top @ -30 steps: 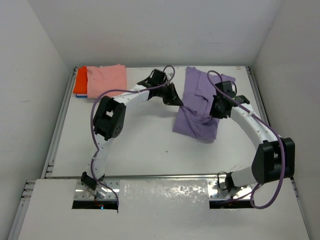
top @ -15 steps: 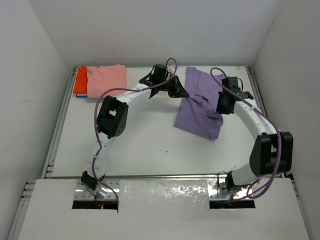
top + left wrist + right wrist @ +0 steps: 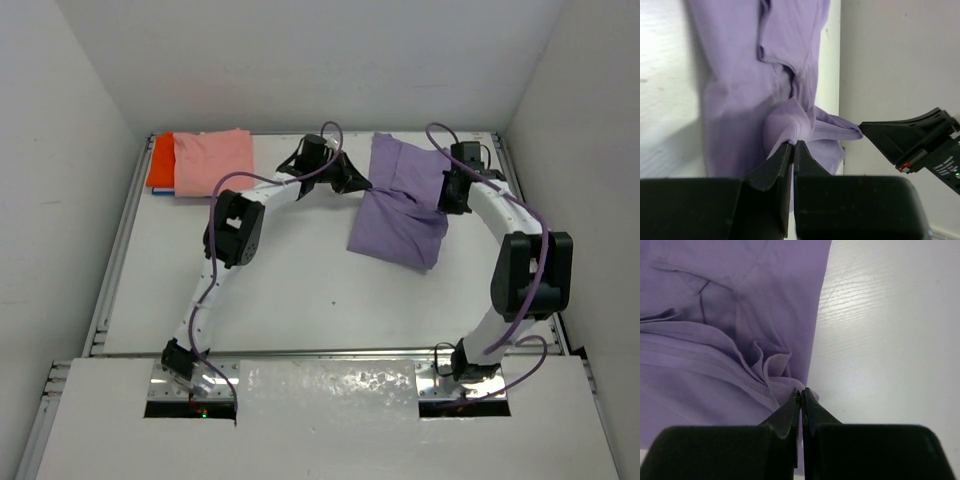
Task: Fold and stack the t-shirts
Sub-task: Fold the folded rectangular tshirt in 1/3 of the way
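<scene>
A lavender-purple t-shirt (image 3: 398,212) lies partly folded at the back right of the table, its near half raised between the two arms. My left gripper (image 3: 362,186) is shut on the shirt's left edge; in the left wrist view the cloth (image 3: 790,120) bunches at my left gripper (image 3: 793,144). My right gripper (image 3: 446,205) is shut on the right edge, where folds of the shirt (image 3: 730,340) gather at my right gripper (image 3: 801,391). A salmon-pink t-shirt (image 3: 213,159) lies folded at the back left, on top of an orange-red t-shirt (image 3: 160,160).
White walls enclose the table on the left, back and right, close behind both grippers. The right arm's black gripper body (image 3: 920,145) shows in the left wrist view. Purple cables loop over both arms.
Both grippers have carried the near edge of the purple shirt toward the back wall. The lifted fold now lies further over the shirt's far half.
</scene>
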### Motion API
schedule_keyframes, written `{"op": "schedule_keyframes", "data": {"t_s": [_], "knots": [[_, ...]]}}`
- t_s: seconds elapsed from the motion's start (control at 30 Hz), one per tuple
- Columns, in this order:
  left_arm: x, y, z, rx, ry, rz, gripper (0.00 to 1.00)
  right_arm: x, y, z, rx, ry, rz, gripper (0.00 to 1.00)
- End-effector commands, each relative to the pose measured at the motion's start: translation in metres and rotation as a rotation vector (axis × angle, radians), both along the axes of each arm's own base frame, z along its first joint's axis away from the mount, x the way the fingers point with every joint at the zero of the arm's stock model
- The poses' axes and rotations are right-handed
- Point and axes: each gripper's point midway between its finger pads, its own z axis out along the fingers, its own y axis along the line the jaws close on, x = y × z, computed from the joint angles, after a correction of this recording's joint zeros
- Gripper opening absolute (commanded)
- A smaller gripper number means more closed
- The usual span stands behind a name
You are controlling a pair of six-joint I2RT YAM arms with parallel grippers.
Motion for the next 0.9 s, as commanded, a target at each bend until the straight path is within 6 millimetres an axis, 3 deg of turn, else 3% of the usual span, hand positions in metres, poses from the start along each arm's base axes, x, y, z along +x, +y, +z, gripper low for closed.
{"op": "schedule_keyframes", "data": {"t_s": [0.0, 0.03, 0.23, 0.3, 0.37, 0.43, 0.5, 0.53, 0.63, 0.77, 0.87], "knots": [[0.032, 0.011, 0.036, -0.062, -0.109, 0.065, 0.00, 0.026, -0.003, 0.012, 0.011, -0.079, -0.006, 0.00], [0.036, 0.015, 0.034, -0.061, -0.109, 0.074, 0.00, 0.028, -0.013, 0.008, 0.013, -0.074, -0.032, 0.00], [0.048, 0.020, 0.026, -0.080, -0.122, 0.090, 0.03, 0.046, -0.020, -0.002, 0.017, -0.079, -0.048, 0.00], [0.048, 0.018, 0.025, -0.098, -0.133, 0.079, 0.17, 0.051, -0.024, -0.011, 0.025, -0.066, -0.065, 0.00], [0.049, 0.017, 0.021, -0.109, -0.137, 0.076, 0.26, 0.055, -0.026, -0.019, 0.033, -0.053, -0.072, 0.00], [0.050, 0.016, 0.018, -0.111, -0.143, 0.072, 0.45, 0.062, -0.024, -0.020, 0.050, -0.054, -0.059, 0.02], [0.052, 0.016, 0.022, -0.117, -0.163, 0.067, 0.63, 0.064, -0.025, -0.025, 0.049, -0.031, -0.062, 0.16], [0.053, 0.016, 0.023, -0.122, -0.170, 0.062, 0.66, 0.064, -0.025, -0.027, 0.051, -0.026, -0.061, 0.31], [0.052, 0.023, 0.026, -0.087, -0.186, 0.053, 0.74, 0.058, -0.025, -0.028, 0.053, -0.008, -0.069, 0.46], [0.041, 0.043, 0.018, 0.067, -0.206, 0.030, 0.74, 0.047, -0.026, -0.024, 0.057, -0.015, -0.078, 0.57], [0.009, 0.062, 0.002, 0.183, -0.184, -0.011, 0.74, 0.029, -0.011, -0.030, 0.133, 0.011, -0.075, 0.58]]}}
